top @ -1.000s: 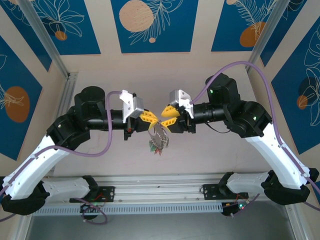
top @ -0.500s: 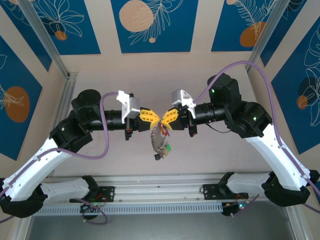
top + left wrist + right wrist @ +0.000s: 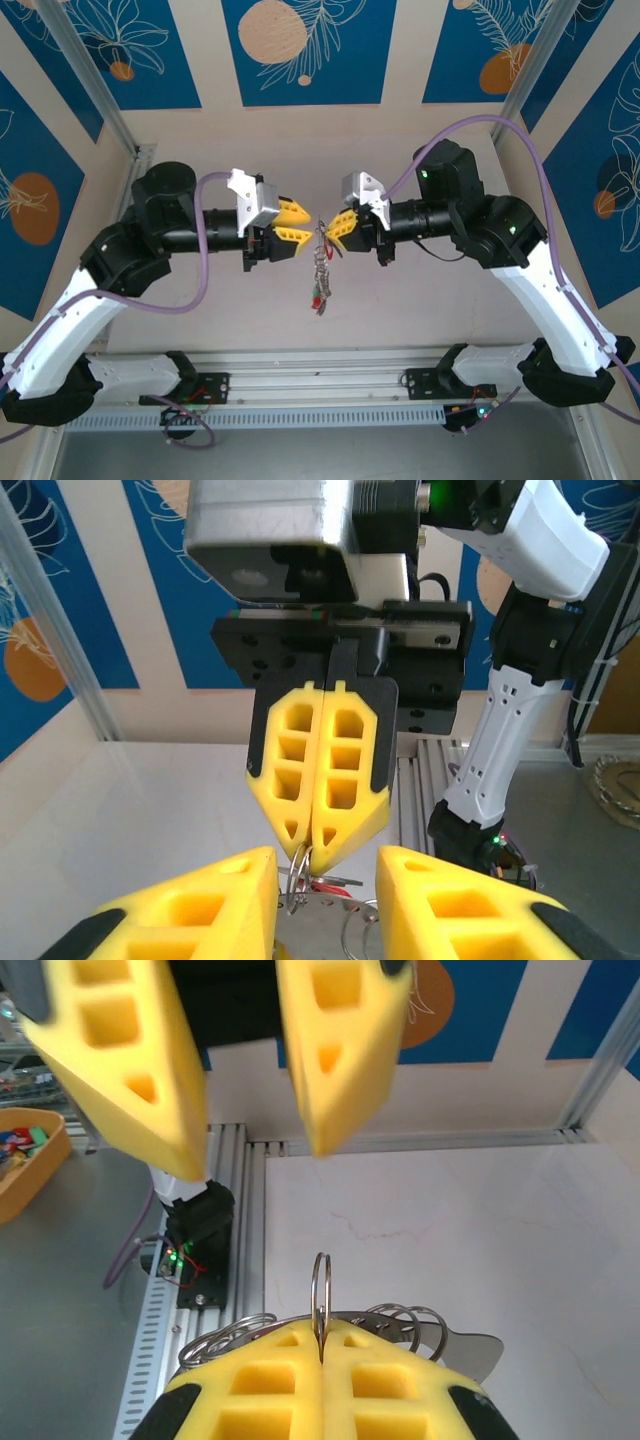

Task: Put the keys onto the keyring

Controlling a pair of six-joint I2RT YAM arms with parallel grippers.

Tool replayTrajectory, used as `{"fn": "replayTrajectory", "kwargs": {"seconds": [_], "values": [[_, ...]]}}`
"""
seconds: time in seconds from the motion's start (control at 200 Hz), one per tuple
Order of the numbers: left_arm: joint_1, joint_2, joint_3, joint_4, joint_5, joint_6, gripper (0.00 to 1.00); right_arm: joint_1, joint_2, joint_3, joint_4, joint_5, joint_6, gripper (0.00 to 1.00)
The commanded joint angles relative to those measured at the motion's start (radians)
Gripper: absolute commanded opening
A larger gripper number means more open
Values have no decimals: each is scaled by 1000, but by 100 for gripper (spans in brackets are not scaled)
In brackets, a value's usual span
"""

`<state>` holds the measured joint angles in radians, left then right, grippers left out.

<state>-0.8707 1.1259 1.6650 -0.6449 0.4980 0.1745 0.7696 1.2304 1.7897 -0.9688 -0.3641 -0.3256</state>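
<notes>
My right gripper [image 3: 334,227] is shut on the keyring [image 3: 320,1295], a thin grey metal loop that stands up edge-on from between its yellow fingers [image 3: 260,1380]. In the top view a bunch of keys [image 3: 320,285] with red and green heads hangs below the grip, well above the table. A flat metal plate [image 3: 470,1345] with smaller rings sits behind the pinched loop. My left gripper [image 3: 306,224] faces the right one tip to tip, open. In the left wrist view the keyring [image 3: 296,875] and plate lie between its spread fingers [image 3: 200,910], gripped by neither.
The pale tabletop [image 3: 420,310] lies below both raised arms. An aluminium rail [image 3: 320,385] runs along its near edge by the arm bases. An orange tray [image 3: 25,1155] with small coloured items sits off the table's edge in the right wrist view.
My left gripper has opened and let go of the keyring. The bunch now hangs straight down from the shut right gripper. My left gripper has risen slightly.
</notes>
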Motion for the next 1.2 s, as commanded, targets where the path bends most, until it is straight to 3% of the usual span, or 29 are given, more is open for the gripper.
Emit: {"fn": "replayTrajectory", "kwargs": {"seconds": [0.0,0.165,0.55,0.755,0.9,1.195], "values": [[1,38,88,-184,-50,81,33,10,16,62,-40,41,-31,0],[-7,94,148,-286,-56,121,33,23,36,85,-52,43,-39,0],[-17,121,150,-304,-40,140,31,60,65,119,-93,45,-53,0],[-18,125,156,-311,-34,140,26,67,66,112,-96,42,-58,0],[-20,130,155,-310,-33,140,16,68,66,113,-96,39,-61,0],[-24,143,149,-288,-19,135,16,67,65,104,-100,30,-65,0]]}}
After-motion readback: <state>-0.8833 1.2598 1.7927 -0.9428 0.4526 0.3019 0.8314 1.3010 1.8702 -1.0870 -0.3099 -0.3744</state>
